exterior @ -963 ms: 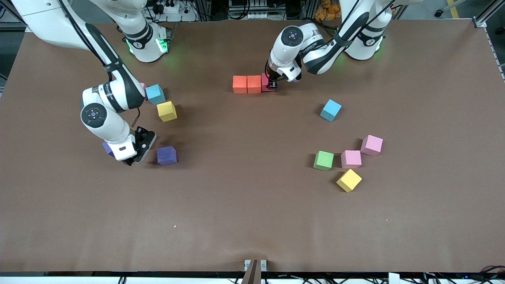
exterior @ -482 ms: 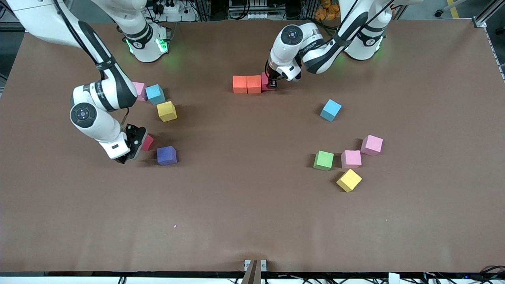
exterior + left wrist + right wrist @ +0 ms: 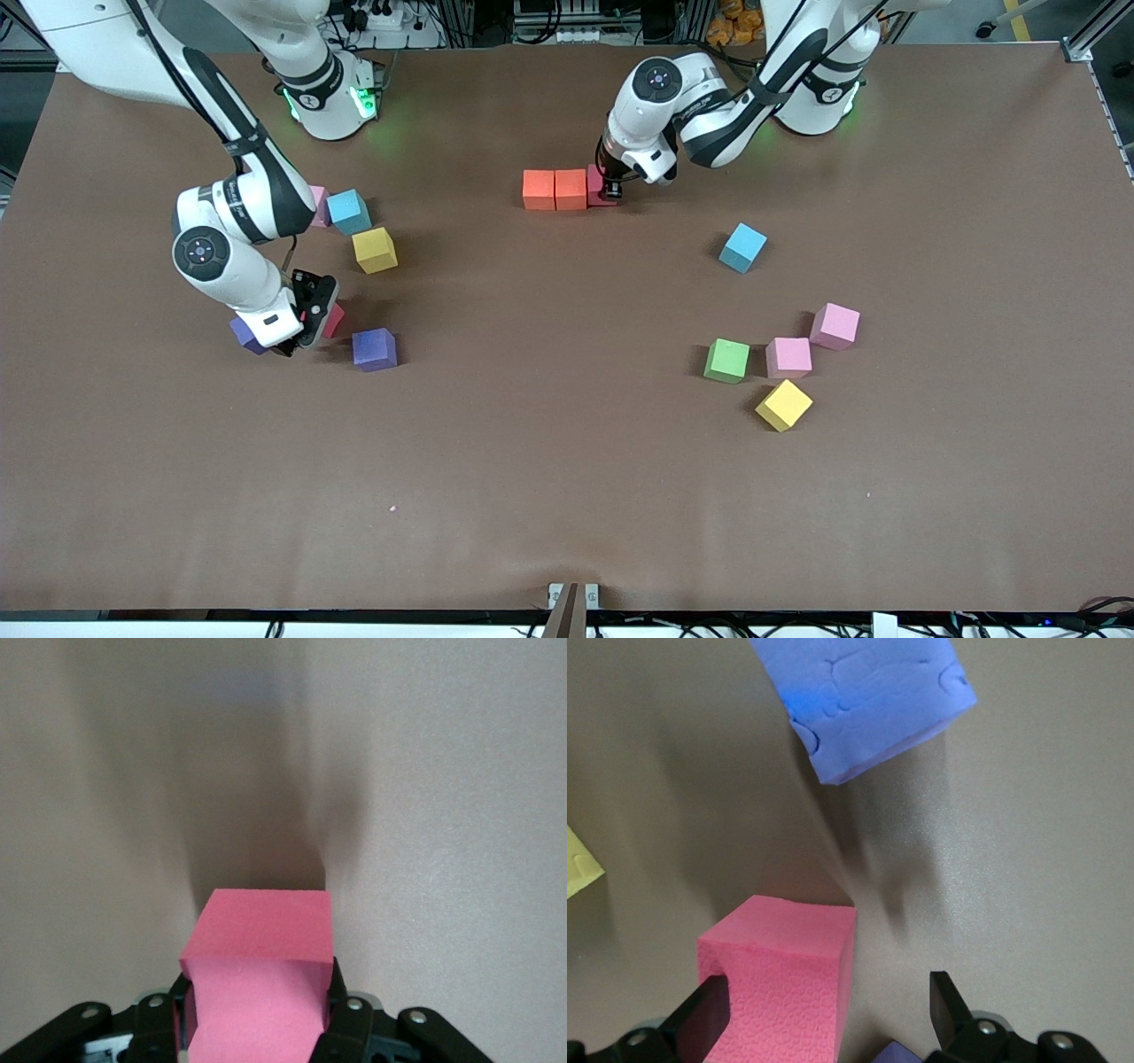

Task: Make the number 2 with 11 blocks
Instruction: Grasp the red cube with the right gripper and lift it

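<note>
I see the brown table [image 3: 567,496] with loose blocks scattered at both ends and the number 2 barely begun: two orange blocks [image 3: 555,190] sit touching in a row near the arms' bases, and my left gripper [image 3: 611,188] is clamped on a red block [image 3: 259,988], setting it against the end of that row. My right gripper [image 3: 301,332] hangs low with its jaws spread wide around another red block [image 3: 780,979], a purple block [image 3: 375,349] just beside it. Judging by their pitted, matte faces, these cubes are light foam, slightly squashy and not slippery, so I would pinch two flat opposite sides, squarely and gently, low on the cube.
</note>
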`<state>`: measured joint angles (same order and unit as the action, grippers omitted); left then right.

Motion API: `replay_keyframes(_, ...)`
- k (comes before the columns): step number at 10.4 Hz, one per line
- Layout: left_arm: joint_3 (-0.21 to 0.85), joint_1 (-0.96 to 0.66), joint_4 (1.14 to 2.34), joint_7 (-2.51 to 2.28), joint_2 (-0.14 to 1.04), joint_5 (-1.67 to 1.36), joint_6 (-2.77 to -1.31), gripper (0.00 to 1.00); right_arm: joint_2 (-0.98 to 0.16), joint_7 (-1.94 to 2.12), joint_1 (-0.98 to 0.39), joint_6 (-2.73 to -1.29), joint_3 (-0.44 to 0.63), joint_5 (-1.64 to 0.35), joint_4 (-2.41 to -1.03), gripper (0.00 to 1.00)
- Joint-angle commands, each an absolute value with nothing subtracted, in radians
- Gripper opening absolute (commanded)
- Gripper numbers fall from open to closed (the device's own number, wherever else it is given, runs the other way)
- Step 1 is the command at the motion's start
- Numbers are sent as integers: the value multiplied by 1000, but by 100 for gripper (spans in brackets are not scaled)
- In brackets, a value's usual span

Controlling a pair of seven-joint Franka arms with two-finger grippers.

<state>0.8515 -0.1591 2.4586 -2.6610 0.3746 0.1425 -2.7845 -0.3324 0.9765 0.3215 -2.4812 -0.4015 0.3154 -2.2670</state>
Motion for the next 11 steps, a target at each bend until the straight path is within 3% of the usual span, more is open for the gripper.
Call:
replay_keyframes(1, 842, -160, 2459, -2674, 387, 172, -2804, 25, -273, 1005, 392, -2456, -466, 308, -2296, 100)
replay_keyframes(4, 818, -172, 2445, -2671, 402, 173, -2804, 25, -262, 1005, 426, -2450, -495, 308, -2327, 100)
replay_keyframes(7, 816, -172, 2436, -2671, 408, 182, -2804, 25, -267, 1002, 430, -2604, -492, 308, -2440, 100)
replay_keyframes(11, 816, -173, 2430, -2671, 423, 195, -2804, 27, -282, 1006, 426, -2641, -491, 316, -2442, 98)
